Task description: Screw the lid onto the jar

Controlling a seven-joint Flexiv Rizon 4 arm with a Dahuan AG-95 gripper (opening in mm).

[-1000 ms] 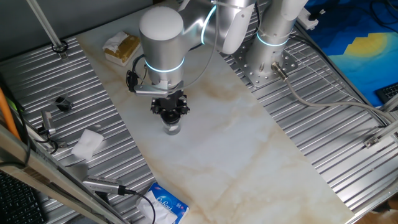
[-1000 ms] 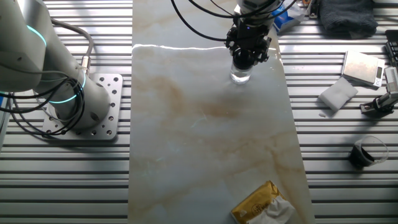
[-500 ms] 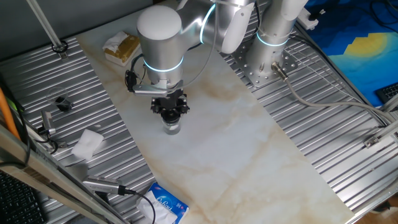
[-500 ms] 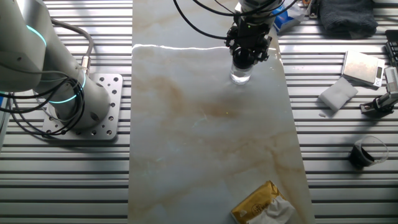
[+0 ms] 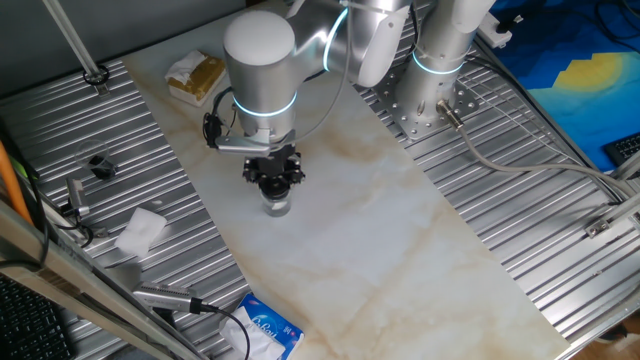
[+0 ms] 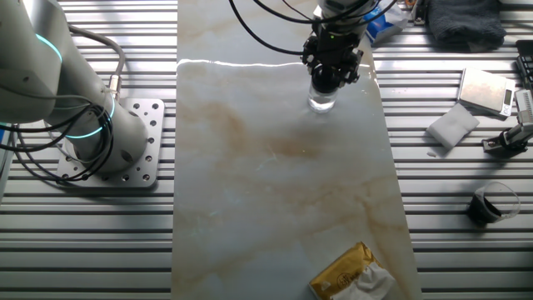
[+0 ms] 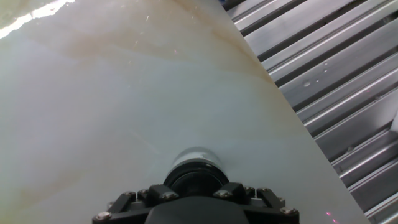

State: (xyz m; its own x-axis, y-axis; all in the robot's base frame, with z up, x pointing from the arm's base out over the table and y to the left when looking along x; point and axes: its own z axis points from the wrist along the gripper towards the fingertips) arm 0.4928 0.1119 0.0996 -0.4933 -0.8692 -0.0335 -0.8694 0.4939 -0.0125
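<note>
The black two-finger gripper stands directly over the small jar with pale translucent grey body, which is upright on the marble table. It seems clamped on the small round black lid on top of the jar, though the fingers are hidden, so the grip cannot be told surely. Compared with one second before, the gripper and jar kept the same place; only the wrist shifted slightly. Probably the lid is being turned on the thread, and tightening is underway.
</note>
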